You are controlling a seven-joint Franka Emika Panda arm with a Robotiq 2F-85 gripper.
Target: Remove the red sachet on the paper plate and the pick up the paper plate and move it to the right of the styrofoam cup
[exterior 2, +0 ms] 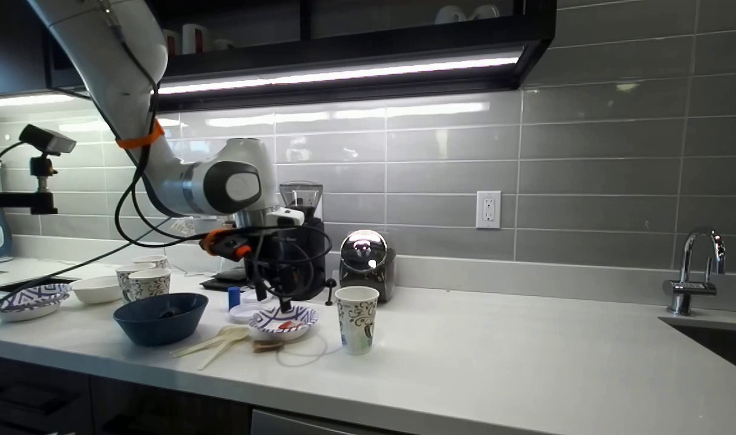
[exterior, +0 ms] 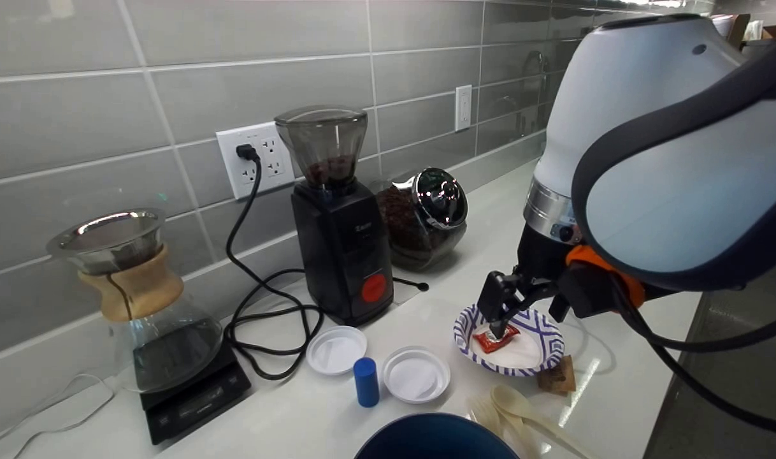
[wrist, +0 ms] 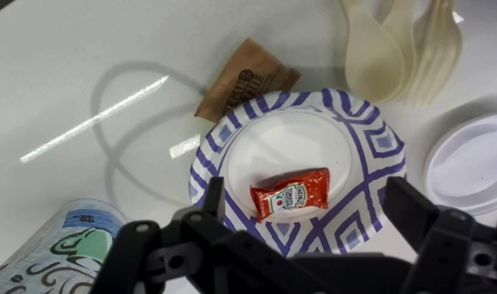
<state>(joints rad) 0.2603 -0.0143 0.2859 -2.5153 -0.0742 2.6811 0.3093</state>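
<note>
The red sachet [wrist: 291,195] lies flat inside the paper plate [wrist: 289,136], toward one side of its base. In both exterior views the sachet [exterior: 494,339] [exterior 2: 290,325] rests in the plate [exterior: 549,338] [exterior 2: 265,330]. My gripper [wrist: 306,185] is open and empty above the plate, its fingers on either side of the sachet with gaps to both. It also shows over the plate in both exterior views [exterior: 529,320] [exterior 2: 273,302]. The styrofoam cup [exterior 2: 357,320] stands upright beside the plate and shows partly in the wrist view [wrist: 56,253]. It shows in one exterior view.
A tan packet [wrist: 248,79] touches or nearly touches the plate's rim. Pale cutlery [wrist: 375,61], white lids [exterior: 416,375], a blue cylinder [exterior: 366,382] and a blue bowl [exterior 2: 161,320] lie close by. A grinder [exterior: 343,255] and jar [exterior: 420,223] stand by the wall.
</note>
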